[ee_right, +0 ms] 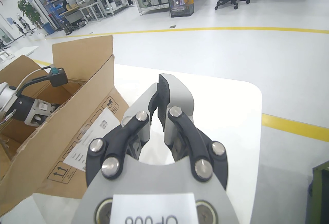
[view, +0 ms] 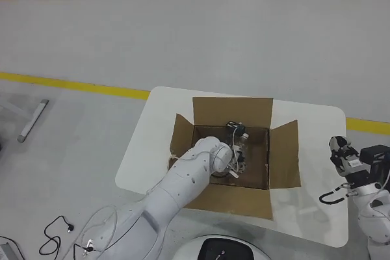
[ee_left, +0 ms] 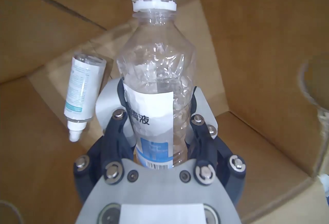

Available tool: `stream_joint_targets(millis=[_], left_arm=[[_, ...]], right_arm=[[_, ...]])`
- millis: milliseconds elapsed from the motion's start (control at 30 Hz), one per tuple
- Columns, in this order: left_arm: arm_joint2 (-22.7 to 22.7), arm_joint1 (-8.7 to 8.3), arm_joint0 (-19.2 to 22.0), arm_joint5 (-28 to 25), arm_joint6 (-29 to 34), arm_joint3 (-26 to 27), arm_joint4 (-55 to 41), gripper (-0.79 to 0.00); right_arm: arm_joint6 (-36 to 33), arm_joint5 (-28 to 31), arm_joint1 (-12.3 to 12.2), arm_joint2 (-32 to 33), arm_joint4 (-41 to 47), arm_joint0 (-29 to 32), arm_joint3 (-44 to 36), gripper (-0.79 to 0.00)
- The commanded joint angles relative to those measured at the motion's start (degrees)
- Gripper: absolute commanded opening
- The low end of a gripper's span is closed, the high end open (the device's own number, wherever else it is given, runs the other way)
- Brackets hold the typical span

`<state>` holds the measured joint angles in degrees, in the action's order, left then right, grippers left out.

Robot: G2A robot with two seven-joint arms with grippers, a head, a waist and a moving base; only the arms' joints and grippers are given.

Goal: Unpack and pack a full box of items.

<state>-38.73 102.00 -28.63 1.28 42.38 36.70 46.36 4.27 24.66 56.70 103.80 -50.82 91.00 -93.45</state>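
An open cardboard box [view: 285, 153] stands on the white table [view: 153, 140]. Inside the box my left gripper [ee_left: 156, 104] is shut on a clear plastic bottle [ee_left: 156, 65] with a white cap and a white and blue label. From above, the left gripper [view: 235, 161] sits low in the box's middle. A small white squeeze bottle [ee_left: 83, 91] lies on the box floor [ee_left: 51, 148] beside the held bottle. My right gripper [ee_right: 160, 96] is shut on nothing, above the table to the right of the box [ee_right: 64, 117]; in the top view the right gripper [view: 340, 155] is past the right flap.
The box's four flaps are folded outward, the right one [view: 285, 155] lying toward the right arm. A bare strip of table [view: 325, 195] runs to the right of the box. A yellow line [view: 65, 83] crosses the floor behind the table.
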Motion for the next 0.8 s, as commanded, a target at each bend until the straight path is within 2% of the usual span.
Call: stream_joint_targets(millis=[0, 100, 167, 233, 300, 333, 367, 567, 767], left_arm=[[-1.22, -1.25, -0.96, 1.26, 3.31, 5.61, 1.78, -0.785], [-3.19, -3.07, -3.47, 2.98, 7.99, 14.66, 4.44, -0.785], [-4.7, -4.37, -5.75, 3.98, 11.09, 21.06, 6.76, -0.785], [-6.58, -5.6, -8.38, 4.73, 14.32, 27.6, 8.37, -0.785], [-8.42, -6.71, -10.89, 5.62, 17.36, 33.48, 10.4, -0.785], [-9.28, -7.19, -12.03, 5.99, 18.77, 36.87, 11.27, -0.785], [-10.02, -7.64, -13.25, 6.19, 19.87, 40.02, 12.37, -0.785], [-13.55, -9.5, -19.09, 6.0, 25.3, 53.64, 15.98, -0.785], [-15.63, -10.27, -21.67, 6.73, 27.99, 59.15, 17.01, -0.785]], right_arm=[[-1.68, 0.71, -0.07, 0.81, 0.97, -0.04, -0.73, -0.785], [-4.0, 2.26, -0.19, 1.99, 2.7, 0.07, -1.7, -0.782], [-5.44, 3.19, -0.26, 2.75, 3.58, 0.43, -2.53, -0.73], [-6.91, 3.95, -0.35, 3.55, 4.14, 0.81, -3.36, -0.64], [-7.87, 4.73, -0.41, 4.15, 4.34, 1.14, -4.09, -0.465], [-8.49, 5.41, -0.45, 4.36, 4.59, 1.33, -4.51, -0.259], [-9.0, 5.94, -0.48, 4.67, 4.83, 1.45, -4.82, 0.0], [-9.58, 7.16, -0.61, 5.59, 3.25, 1.55, -5.23, 0.0], [-9.58, 7.16, -0.61, 5.59, 3.25, 1.55, -5.23, 0.0]])
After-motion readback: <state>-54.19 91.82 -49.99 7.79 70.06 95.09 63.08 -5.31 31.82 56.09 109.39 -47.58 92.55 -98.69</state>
